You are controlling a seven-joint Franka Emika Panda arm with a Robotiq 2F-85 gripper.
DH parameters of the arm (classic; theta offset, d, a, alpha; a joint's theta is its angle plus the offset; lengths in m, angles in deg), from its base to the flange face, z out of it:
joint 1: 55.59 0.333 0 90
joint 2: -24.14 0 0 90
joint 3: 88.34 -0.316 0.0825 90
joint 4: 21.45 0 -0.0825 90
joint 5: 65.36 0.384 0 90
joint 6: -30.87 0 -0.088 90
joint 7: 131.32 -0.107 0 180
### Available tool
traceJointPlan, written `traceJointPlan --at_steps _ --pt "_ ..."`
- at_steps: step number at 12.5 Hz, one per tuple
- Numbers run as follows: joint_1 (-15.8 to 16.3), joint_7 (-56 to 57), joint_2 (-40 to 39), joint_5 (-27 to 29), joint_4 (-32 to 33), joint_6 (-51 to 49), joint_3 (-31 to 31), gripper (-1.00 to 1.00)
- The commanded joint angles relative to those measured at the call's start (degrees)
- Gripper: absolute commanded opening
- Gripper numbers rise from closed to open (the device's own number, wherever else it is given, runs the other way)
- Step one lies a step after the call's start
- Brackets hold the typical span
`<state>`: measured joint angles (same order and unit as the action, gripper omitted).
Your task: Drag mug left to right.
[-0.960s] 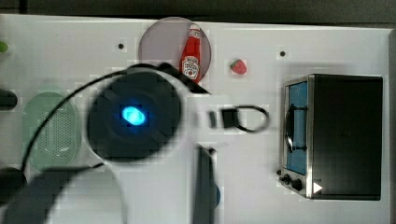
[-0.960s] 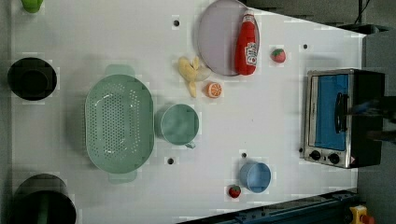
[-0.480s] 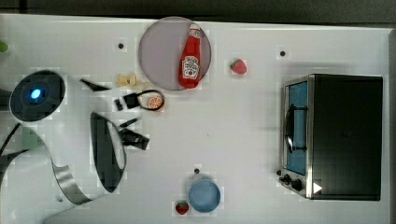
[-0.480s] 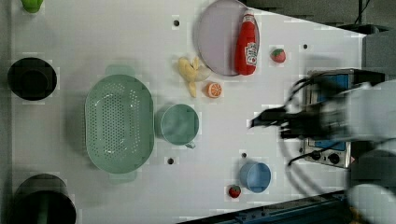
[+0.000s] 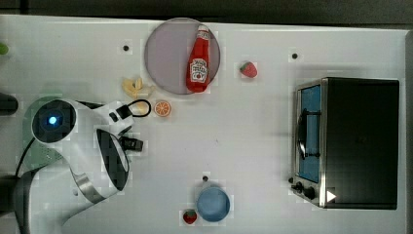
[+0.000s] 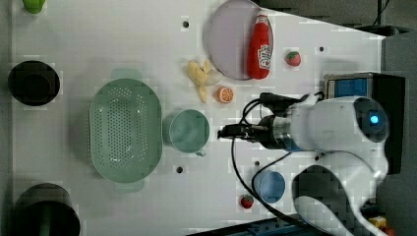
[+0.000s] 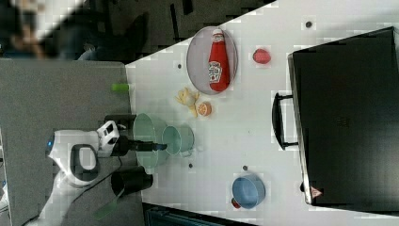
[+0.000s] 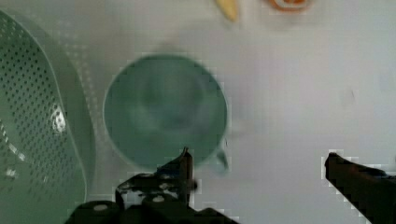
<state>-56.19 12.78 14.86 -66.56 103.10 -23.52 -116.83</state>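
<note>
approach | jaws wide, empty gripper above small round teal-green mug | mug beside pale green perforated oval basket, undragged

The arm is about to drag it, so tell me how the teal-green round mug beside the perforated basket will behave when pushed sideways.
The teal-green round mug looks rigid and empty, so probably light and easy to slide on the smooth white table. It sits upright with a wide mouth; a push near the rim might tip it. Its small handle may make it swivel. The open claw hovers nearby.
</note>
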Motion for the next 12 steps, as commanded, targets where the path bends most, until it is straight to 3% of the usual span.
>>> traceJointPlan --at_steps 1,11,12 --pt "-0.25 4.35 -3.01 -5.24 1.5 6.66 0.33 1.0" --pt "0.72 1.27 -17.6 -11.4 1.86 16.33 0.83 1.0" --pt "0.8 0.53 -18.35 -12.39 1.84 16.81 1.11 0.92"
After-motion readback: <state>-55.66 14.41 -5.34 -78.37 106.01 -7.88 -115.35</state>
